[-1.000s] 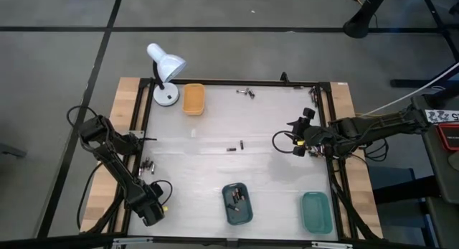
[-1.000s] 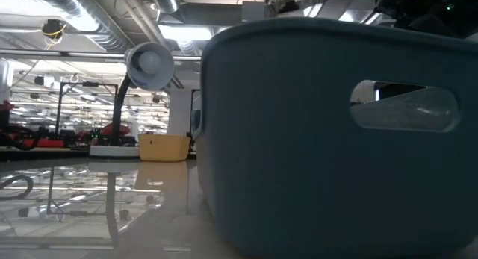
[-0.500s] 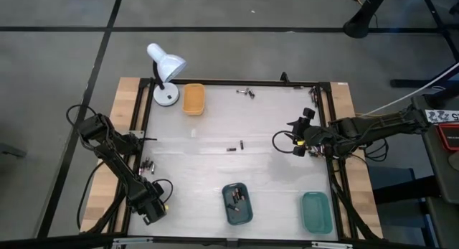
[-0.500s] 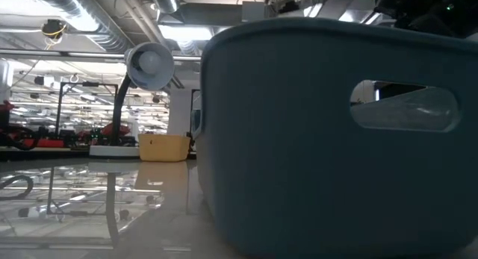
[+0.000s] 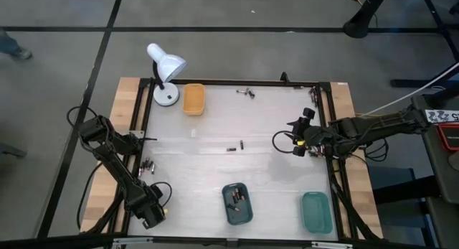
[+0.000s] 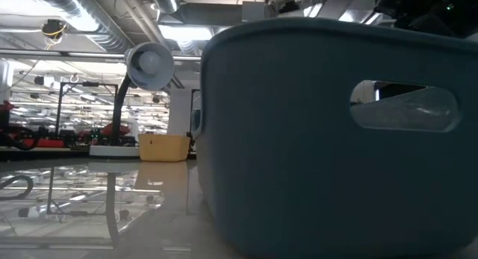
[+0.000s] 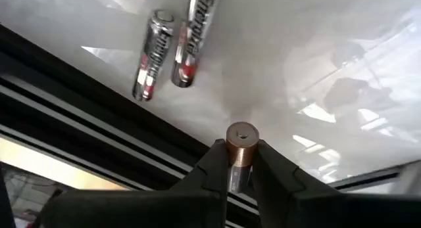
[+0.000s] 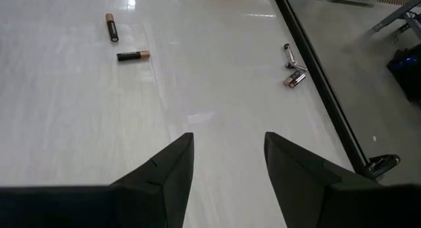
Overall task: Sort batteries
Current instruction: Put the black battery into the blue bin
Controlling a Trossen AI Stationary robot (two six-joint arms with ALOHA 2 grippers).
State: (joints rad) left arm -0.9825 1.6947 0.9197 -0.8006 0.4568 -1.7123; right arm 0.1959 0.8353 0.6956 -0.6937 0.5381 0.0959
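My left tool point(image 7: 241, 163) is clenched on a copper-tipped battery point(image 7: 240, 144) at the surface's point(image 5: 215, 174) near-left edge, by two silver batteries point(image 7: 168, 50). My right tool point(image 8: 223, 163) is released, empty, at the right edge. More batteries point(image 8: 126, 41) lie mid-surface; some sit in the dark teal tray point(image 5: 237, 203).

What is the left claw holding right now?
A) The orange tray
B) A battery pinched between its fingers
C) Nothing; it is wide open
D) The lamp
B: in the left wrist view the left claw is shut on a copper-topped battery, its end poking out between the two fingers.
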